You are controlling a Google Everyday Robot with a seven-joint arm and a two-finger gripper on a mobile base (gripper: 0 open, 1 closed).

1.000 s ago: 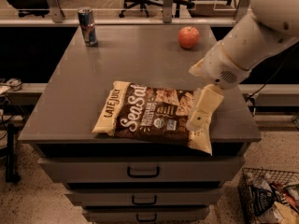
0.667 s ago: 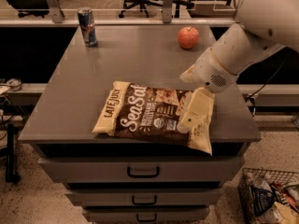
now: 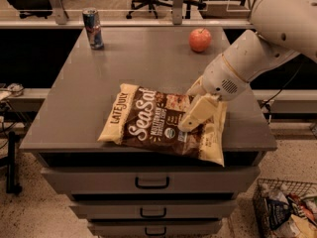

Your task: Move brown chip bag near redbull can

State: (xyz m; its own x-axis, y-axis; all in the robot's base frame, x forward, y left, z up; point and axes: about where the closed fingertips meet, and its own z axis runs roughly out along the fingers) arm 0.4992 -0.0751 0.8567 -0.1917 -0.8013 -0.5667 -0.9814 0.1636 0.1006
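Note:
The brown chip bag (image 3: 143,123) lies near the front edge of the grey cabinet top (image 3: 143,63), its "SeaSalt" script facing up. The redbull can (image 3: 93,29) stands upright at the far left corner, well away from the bag. My gripper (image 3: 192,121) reaches in from the right on the white arm (image 3: 247,58) and points down onto the right half of the bag, hiding part of it. It touches the bag, but I cannot tell whether it holds it.
A red apple (image 3: 199,39) sits at the far right of the top. Drawers (image 3: 151,182) run down the cabinet front. A wire basket (image 3: 287,209) of packets stands on the floor at lower right. Office chairs stand behind.
My gripper has moved left and a little toward the back over the bag, from its right edge toward its middle. The bag has shifted and buckled slightly under the gripper; the can and apple have not moved.

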